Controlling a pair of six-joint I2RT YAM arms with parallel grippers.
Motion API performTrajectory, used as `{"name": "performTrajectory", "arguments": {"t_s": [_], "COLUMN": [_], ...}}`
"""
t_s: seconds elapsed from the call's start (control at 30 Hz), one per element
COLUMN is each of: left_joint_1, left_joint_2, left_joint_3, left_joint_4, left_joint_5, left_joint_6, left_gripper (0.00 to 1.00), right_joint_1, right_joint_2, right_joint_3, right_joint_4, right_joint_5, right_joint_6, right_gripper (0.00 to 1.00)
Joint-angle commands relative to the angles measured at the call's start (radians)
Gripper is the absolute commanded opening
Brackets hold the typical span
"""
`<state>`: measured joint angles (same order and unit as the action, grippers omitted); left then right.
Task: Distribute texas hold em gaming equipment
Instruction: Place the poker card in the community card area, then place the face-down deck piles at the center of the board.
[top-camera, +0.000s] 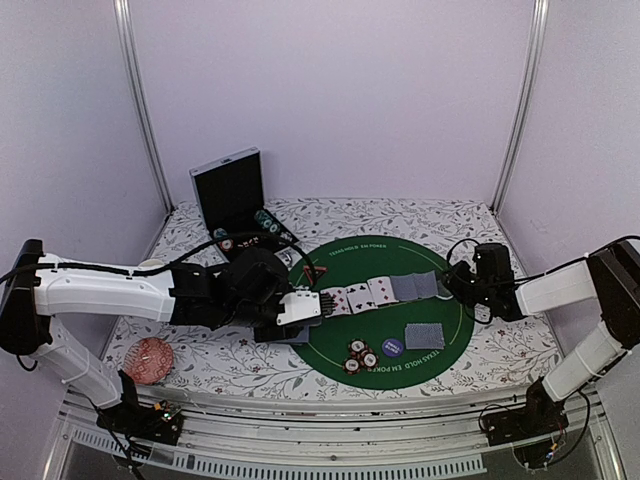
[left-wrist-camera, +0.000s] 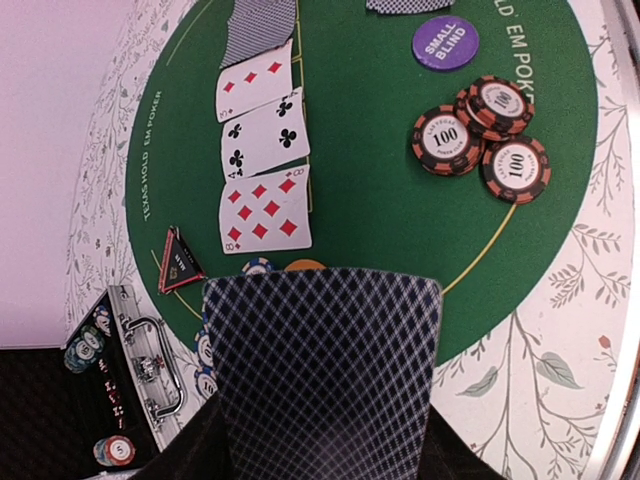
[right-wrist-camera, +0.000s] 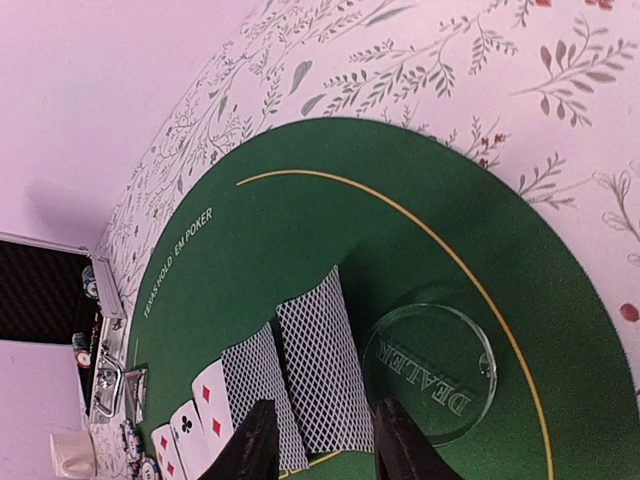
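The right pincer (right-wrist-camera: 323, 408) is hovering with its fingers (right-wrist-camera: 255, 445) parted astride a face-down card (right-wrist-camera: 315, 350), which is lying on the green mat (right-wrist-camera: 300, 200) just beside a clear dealer button (right-wrist-camera: 430, 372). Face-up cards (right-wrist-camera: 212, 400) are trailing away behind it.

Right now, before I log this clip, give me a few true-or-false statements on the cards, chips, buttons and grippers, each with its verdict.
1. Three face-up cards lie in a row on the green mat. True.
2. The purple button reads BIG BLIND. False: it reads SMALL BLIND.
3. The left gripper holds blue-backed cards. True.
4. The orange-and-black 100 chips lie off the mat on the floral cloth. False: they lie on the green mat, near its edge.
5. The right gripper is clamped on the clear DEALER button. False: its fingers stand apart and the button lies flat on the mat.
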<state>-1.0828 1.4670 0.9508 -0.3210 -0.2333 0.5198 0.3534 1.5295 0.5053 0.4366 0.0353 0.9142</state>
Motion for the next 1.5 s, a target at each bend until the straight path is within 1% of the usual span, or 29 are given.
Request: {"name": "performTrajectory", "arguments": {"t_s": [0.0, 0.17, 0.27, 0.4, 0.47, 0.67, 0.77, 0.9, 1.03, 1.07, 1.13, 1.17, 1.27, 1.37, 1.47], "left_joint_1": [0.005, -0.002, -0.01, -0.029, -0.036, -0.043, -0.045, -0.044, -0.028, -0.01, 0.045, 0.079, 0.19, 0.266, 0.324], "left_joint_2": [0.013, 0.015, 0.013, 0.003, -0.011, -0.018, 0.022, 0.061, 0.006, -0.023, -0.078, -0.099, -0.134, -0.123, -0.063], "left_joint_3": [0.017, 0.009, -0.007, -0.048, -0.074, -0.13, -0.143, -0.131, -0.166, -0.183, -0.191, -0.182, -0.14, -0.127, -0.12], "left_joint_4": [-0.014, -0.03, -0.042, -0.076, -0.084, -0.115, -0.117, -0.13, -0.129, -0.113, -0.072, -0.054, -0.031, -0.028, -0.037], "left_joint_5": [0.032, 0.088, 0.145, 0.23, 0.255, 0.315, 0.313, 0.25, 0.188, 0.149, 0.092, 0.08, 0.099, 0.094, 0.066], "left_joint_6": [-0.009, -0.002, 0.014, 0.056, 0.073, 0.111, 0.121, 0.112, 0.118, 0.118, 0.101, 0.085, 0.025, -0.022, -0.053], "left_gripper": [0.51, 0.52, 0.52, 0.52, 0.53, 0.53, 0.53, 0.52, 0.53, 0.53, 0.59, 0.61, 0.61, 0.61, 0.61], "right_joint_1": [0.004, 0.004, 0.005, 0.004, 0.005, 0.004, 0.005, 0.004, 0.004, 0.004, 0.004, 0.004, 0.005, 0.004, 0.005], "right_joint_2": [-0.076, -0.172, -0.235, -0.295, -0.323, -0.377, -0.388, -0.392, -0.406, -0.411, -0.422, -0.429, -0.448, -0.472, -0.492], "right_joint_3": [-0.011, -0.013, 0.006, 0.051, 0.054, 0.045, 0.039, 0.041, 0.048, 0.048, 0.048, 0.047, 0.044, 0.039, 0.039], "right_joint_4": [-0.052, -0.075, -0.096, -0.168, -0.186, -0.226, -0.233, -0.234, -0.25, -0.254, -0.258, -0.261, -0.27, -0.277, -0.288], "right_joint_5": [0.069, 0.086, 0.055, -0.001, -0.03, -0.068, -0.081, -0.113, -0.123, -0.126, -0.127, -0.126, -0.121, -0.111, -0.105], "right_joint_6": [-0.037, -0.101, -0.194, -0.334, -0.378, -0.437, -0.439, -0.443, -0.464, -0.47, -0.476, -0.479, -0.49, -0.498, -0.506], "right_gripper": [0.39, 0.47, 0.5, 0.52, 0.52, 0.52, 0.53, 0.53, 0.53, 0.53, 0.53, 0.53, 0.53, 0.53, 0.53]}}
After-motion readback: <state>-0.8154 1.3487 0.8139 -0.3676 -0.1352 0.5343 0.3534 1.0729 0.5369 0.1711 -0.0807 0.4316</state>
